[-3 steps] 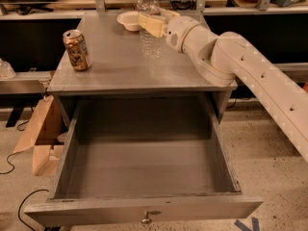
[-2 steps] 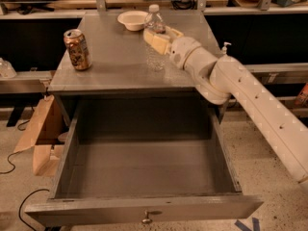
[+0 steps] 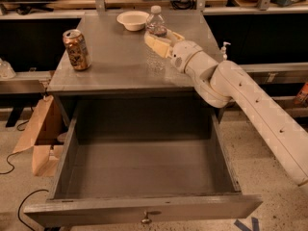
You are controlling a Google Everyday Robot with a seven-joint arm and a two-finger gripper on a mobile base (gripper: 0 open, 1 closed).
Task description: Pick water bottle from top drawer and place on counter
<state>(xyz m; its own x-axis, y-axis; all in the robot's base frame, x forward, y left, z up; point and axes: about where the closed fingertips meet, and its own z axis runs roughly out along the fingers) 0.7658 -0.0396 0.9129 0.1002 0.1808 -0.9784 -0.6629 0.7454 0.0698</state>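
The water bottle (image 3: 155, 28), clear with a white cap, stands upright at the middle back of the counter (image 3: 110, 61). My gripper (image 3: 161, 38) reaches in from the right, and its cream fingers (image 3: 155, 43) are opening around the bottle's middle. The bottle's base is at or just above the counter surface. The top drawer (image 3: 144, 208) is pulled fully open below, with nothing inside, and its metal pull handle (image 3: 147, 217) is at the centre front.
A gold-brown soda can (image 3: 77, 49) stands at the counter's left. A white bowl (image 3: 132, 19) sits at the back. A small white pump bottle (image 3: 224, 49) is at the right, behind my arm. A cardboard box (image 3: 41, 134) lies on the floor to the left.
My gripper has lowered the bottle almost straight down. The arm has swung down with it.
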